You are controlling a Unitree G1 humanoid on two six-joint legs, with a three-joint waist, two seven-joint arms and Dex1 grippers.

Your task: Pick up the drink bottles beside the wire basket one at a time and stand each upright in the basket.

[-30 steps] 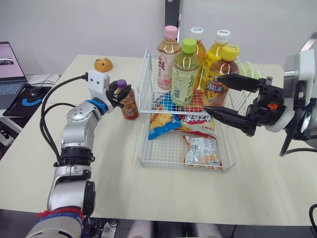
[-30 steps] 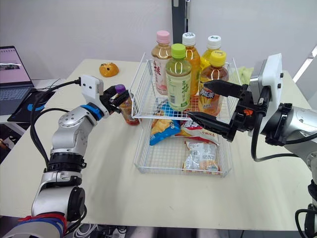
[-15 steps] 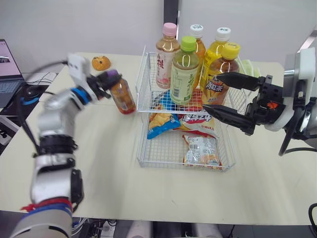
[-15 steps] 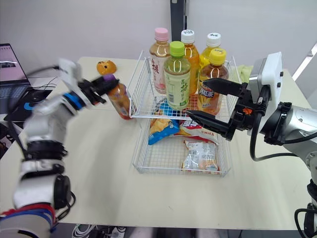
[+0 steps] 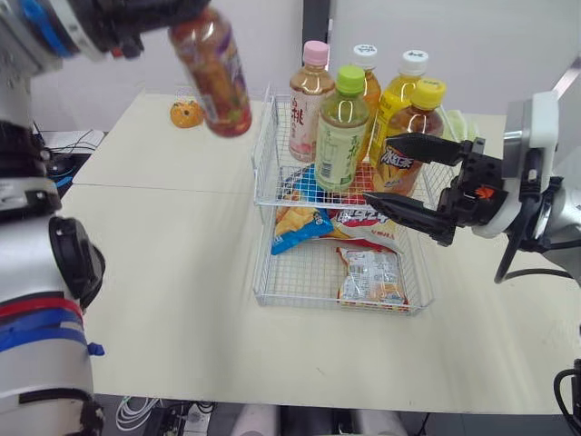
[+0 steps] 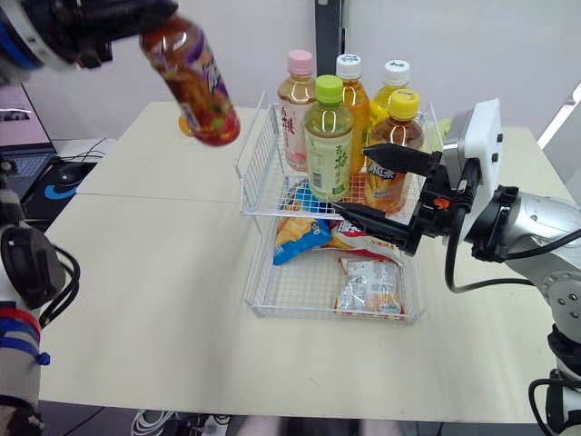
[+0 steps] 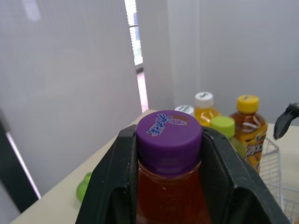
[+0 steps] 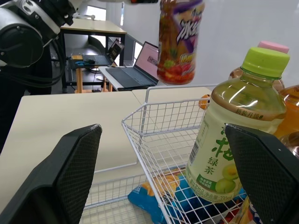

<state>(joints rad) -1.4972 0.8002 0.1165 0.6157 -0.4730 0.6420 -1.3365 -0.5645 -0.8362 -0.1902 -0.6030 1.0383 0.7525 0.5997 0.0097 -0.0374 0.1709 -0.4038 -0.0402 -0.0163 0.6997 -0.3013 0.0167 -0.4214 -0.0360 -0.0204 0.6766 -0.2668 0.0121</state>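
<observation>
The purple-capped bottle (image 5: 211,71) hangs in the air up and to the left of the wire basket (image 5: 264,136), well clear of the tabletop (image 5: 163,263). The left gripper (image 7: 169,136) is clamped on the bottle just under its cap, one finger on each side. The bottle's long axis is tilted: the cap leans up and away from the basket, while the base points down towards the basket's left rim, not yet over it. From here the bottle likely needs to travel sideways until it is above the basket, be brought upright, and then go straight down. Five bottles stand together in the basket's raised rear section, a pink-capped bottle (image 5: 311,91) and a green-capped bottle (image 5: 342,127) nearest the incoming one. The bare mesh at the left front of that section looks like the open spot. The right gripper (image 5: 377,169) sits on the opposite side of the basket, spread wide and holding nothing, with its fingers reaching in over the rim beside the yellow-capped bottle (image 5: 407,136). The left arm already carries the bottle and is on its side of the basket, so the placement is its to make.
</observation>
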